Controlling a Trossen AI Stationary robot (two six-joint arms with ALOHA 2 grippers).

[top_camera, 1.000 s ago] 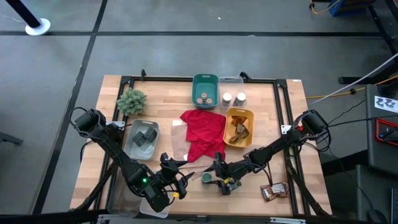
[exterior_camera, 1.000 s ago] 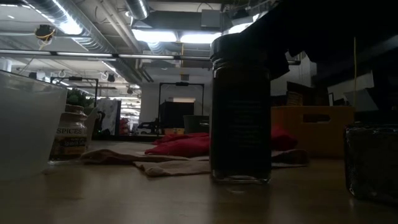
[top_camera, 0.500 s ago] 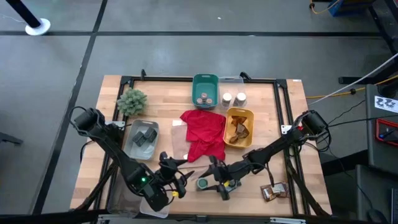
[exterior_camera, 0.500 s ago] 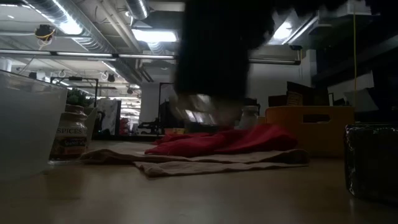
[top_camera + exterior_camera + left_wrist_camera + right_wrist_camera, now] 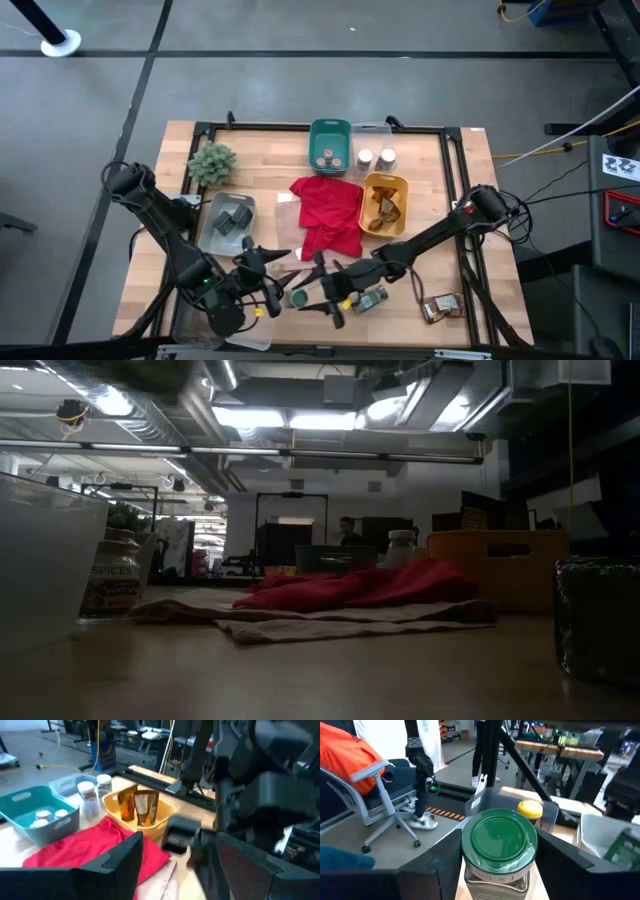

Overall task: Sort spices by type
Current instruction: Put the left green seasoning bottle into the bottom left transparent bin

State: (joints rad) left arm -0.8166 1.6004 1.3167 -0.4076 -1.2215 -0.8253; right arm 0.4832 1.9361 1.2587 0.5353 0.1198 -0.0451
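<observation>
Here, a green-lidded jar is clasped upright between the fingers of the right gripper, lifted clear of the table at its near edge, presumably so it can be carried to a bin of its kind. The left gripper waits just beside it with its fingers spread and nothing in them. A yellow-lidded jar is seen beyond the held one. Farther out, a red cloth lies mid-table, between the gripper and the far bins: a teal bin with jars, white-lidded jars beside it, a yellow bin of foil packets. Tins sit in a grey tray; a plant stands in the far-left corner. The cloth may have to be cleared overhead.
</observation>
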